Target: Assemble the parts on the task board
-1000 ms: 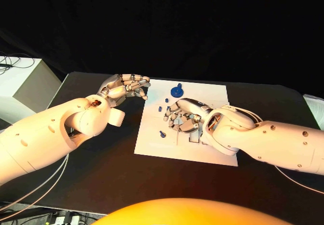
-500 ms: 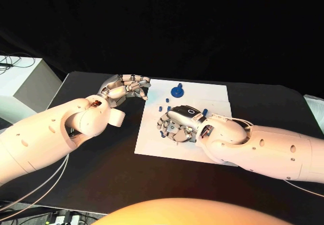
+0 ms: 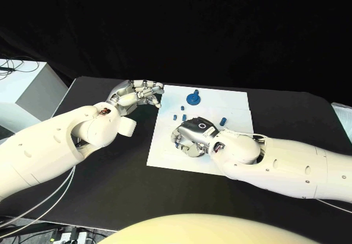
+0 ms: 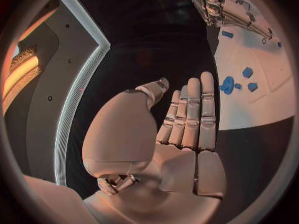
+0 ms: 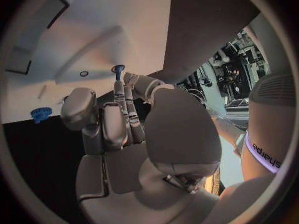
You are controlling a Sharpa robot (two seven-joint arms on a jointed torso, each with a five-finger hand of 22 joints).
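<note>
The white task board lies mid-table. On its far part I see a blue gear-like part and small blue parts. My right hand hangs over the board's left-middle, back up and fingers pointing down. In the right wrist view its fingertips reach a small blue peg on the board, and the thumb meets them there, pinching it. My left hand hovers at the board's far-left corner. Its fingers lie flat together and hold nothing.
A white box stands off the table's left edge. The board has a ring hole and a dark slot. The left wrist view shows the gear and loose parts on the board.
My right hand has shifted slightly left over the board and turned down over the peg near the board's left side. The left hand has stayed put.
</note>
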